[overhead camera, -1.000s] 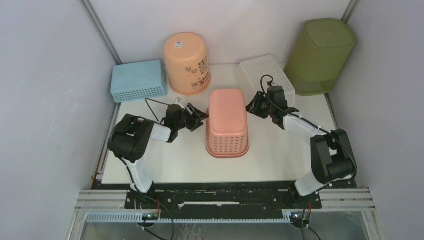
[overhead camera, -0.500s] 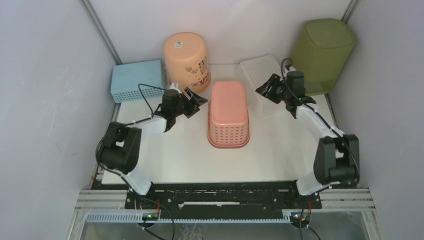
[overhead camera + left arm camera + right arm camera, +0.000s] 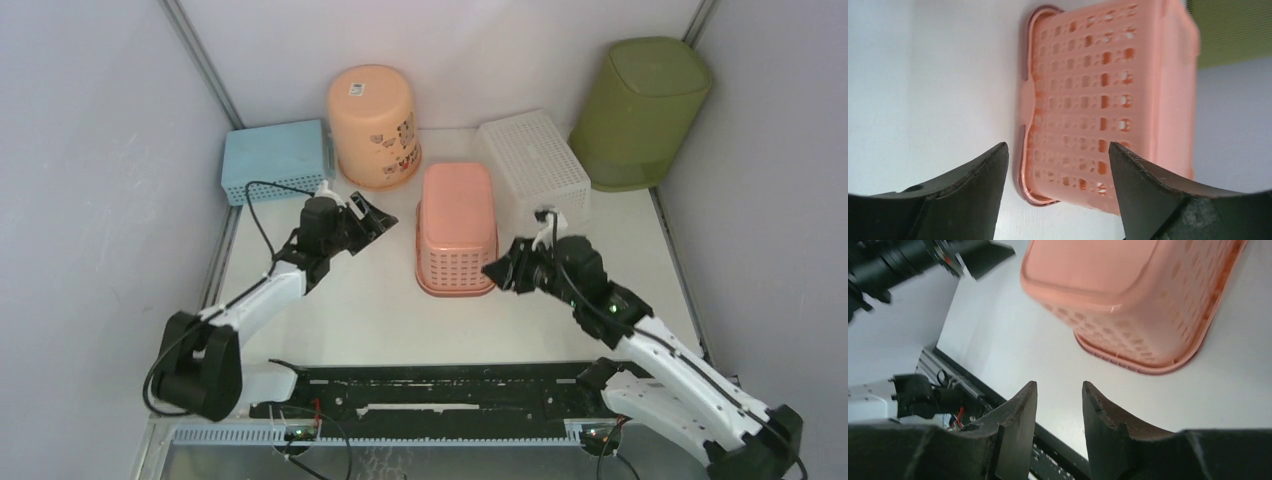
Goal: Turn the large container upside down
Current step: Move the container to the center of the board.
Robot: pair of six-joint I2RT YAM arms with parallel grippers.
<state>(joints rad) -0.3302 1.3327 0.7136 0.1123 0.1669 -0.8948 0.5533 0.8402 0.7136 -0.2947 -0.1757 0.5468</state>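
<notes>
Two open grippers, neither one holding anything: the left gripper (image 3: 378,213) has its fingers spread wide just left of the pink basket (image 3: 456,235). The right gripper (image 3: 500,271) shows a narrower gap by that basket's near right corner. The green bin (image 3: 640,108) sits in the far right corner against the walls, well apart from both grippers. It's olive and rounded-square, with a closed flat face on top, and it flares wider toward the bottom (so it looks mouth-down to me). I can't make out any mesh on it from above. The left wrist view only catches a cropped, blurry strip of the bin beyond the basket.
</notes>
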